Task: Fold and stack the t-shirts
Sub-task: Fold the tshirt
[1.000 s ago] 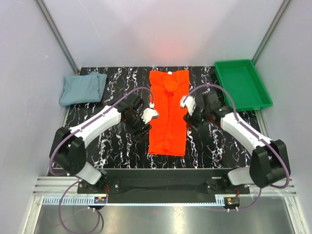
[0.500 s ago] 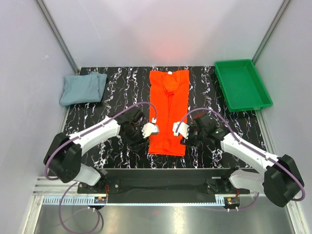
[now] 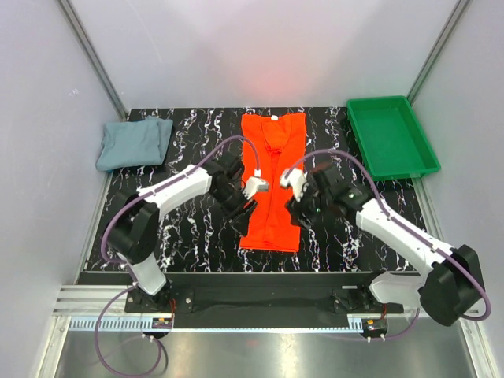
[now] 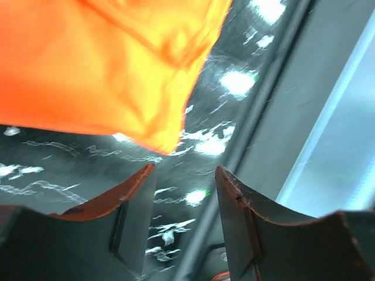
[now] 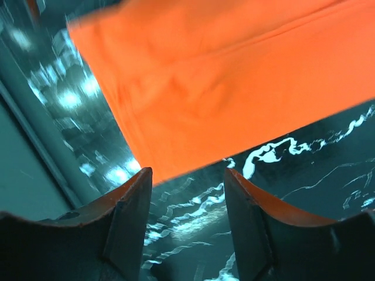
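Observation:
The orange-red t-shirt (image 3: 272, 185) lies flat as a long narrow strip down the middle of the black marbled table (image 3: 181, 236). My left gripper (image 3: 246, 206) is open and empty beside the strip's left edge. In the left wrist view the shirt's near corner (image 4: 158, 126) lies just beyond the open fingers. My right gripper (image 3: 298, 213) is open and empty beside the strip's right edge. In the right wrist view the orange cloth (image 5: 222, 82) lies just beyond the fingers. The grey-blue t-shirt (image 3: 134, 143) lies folded at the table's far left corner.
A green plastic tray (image 3: 391, 135) stands at the far right corner. Grey walls enclose the table on three sides. The table's near edge and a metal rail run below the shirt's hem.
Both grippers have moved slightly towards the near hem. The shirt has not moved.

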`<state>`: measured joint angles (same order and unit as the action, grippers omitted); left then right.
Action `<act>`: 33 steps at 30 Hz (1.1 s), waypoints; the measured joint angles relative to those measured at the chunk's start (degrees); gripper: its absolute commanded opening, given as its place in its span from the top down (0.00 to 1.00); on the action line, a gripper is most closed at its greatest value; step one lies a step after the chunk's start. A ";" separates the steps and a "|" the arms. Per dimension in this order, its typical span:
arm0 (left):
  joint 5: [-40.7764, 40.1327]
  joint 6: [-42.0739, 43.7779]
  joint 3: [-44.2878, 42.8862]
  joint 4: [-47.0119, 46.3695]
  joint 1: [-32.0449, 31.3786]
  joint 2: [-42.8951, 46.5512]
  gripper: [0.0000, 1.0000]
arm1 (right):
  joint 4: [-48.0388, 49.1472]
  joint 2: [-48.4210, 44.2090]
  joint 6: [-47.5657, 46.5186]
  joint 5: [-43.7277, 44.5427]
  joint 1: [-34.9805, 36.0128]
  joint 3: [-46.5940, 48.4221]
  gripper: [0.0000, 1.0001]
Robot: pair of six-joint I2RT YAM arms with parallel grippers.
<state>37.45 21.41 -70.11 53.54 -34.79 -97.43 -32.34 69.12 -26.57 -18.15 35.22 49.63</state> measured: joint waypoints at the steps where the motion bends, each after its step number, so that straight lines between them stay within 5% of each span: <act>1: 1.97 -1.97 -0.55 0.07 0.68 -0.72 0.51 | -0.48 0.85 3.98 -0.98 -1.22 2.16 0.43; 6: 5.11 -9.01 -0.46 -0.68 2.69 -1.31 0.53 | -0.55 4.83 22.03 -5.92 -9.73 7.06 0.44; 13: 4.26 -18.56 8.57 -7.37 4.83 -0.46 0.49 | -1.36 8.90 41.90 -10.40 -21.55 1.64 0.42; 23: 3.28 -24.11 11.65 -12.46 7.65 -0.83 0.49 | 1.36 10.01 54.16 -18.97 -24.20 -10.69 0.44; 33: 3.98 -25.27 12.13 -14.05 8.24 -5.35 0.49 | 5.62 14.56 60.26 -21.90 -23.45 -12.28 0.43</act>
<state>41.43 -3.86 -57.98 39.48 -26.55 -102.78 -26.72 83.68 33.69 -40.05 11.77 37.34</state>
